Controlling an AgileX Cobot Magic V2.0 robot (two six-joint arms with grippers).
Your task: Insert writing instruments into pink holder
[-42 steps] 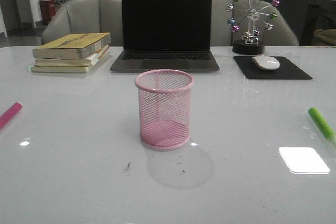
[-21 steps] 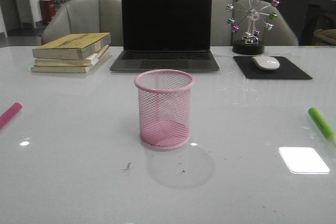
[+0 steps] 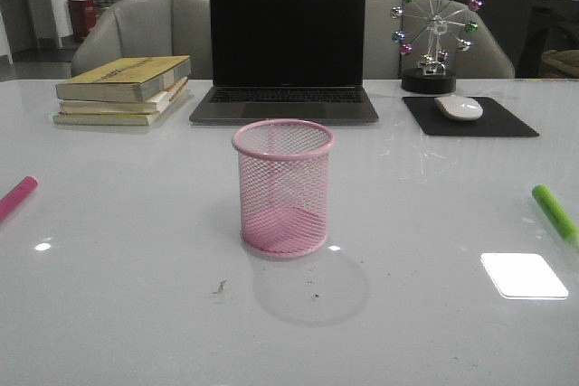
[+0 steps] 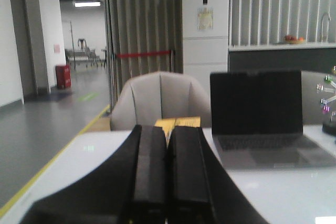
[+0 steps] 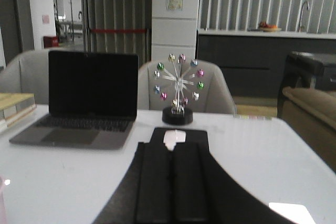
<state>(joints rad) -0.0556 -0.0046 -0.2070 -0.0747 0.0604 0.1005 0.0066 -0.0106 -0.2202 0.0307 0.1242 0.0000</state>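
Pink holder (image 3: 283,187) upright mid-tabletop (image 3: 136,296), empty. Magenta marker (image 3: 17,197) at far left edge, nearer left claw (image 4: 167,174); green marker (image 3: 554,212) far right, nearer right claw (image 5: 170,182). Both claws clenched, empty.

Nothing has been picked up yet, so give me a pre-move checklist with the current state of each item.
1. Cup upright, mouth open, nothing inside: ok.
2. Green marker lying free on the table to the cup's right: ok, though its near end runs out of the front view.
3. Pink marker lying free to the cup's left: ok, only partly in view.
4. Left gripper empty: ok, but shut; must open before a grasp.
5. Right gripper empty: ok, also shut.
6. Space around the cup clear; laptop and books sit well behind it: ok.
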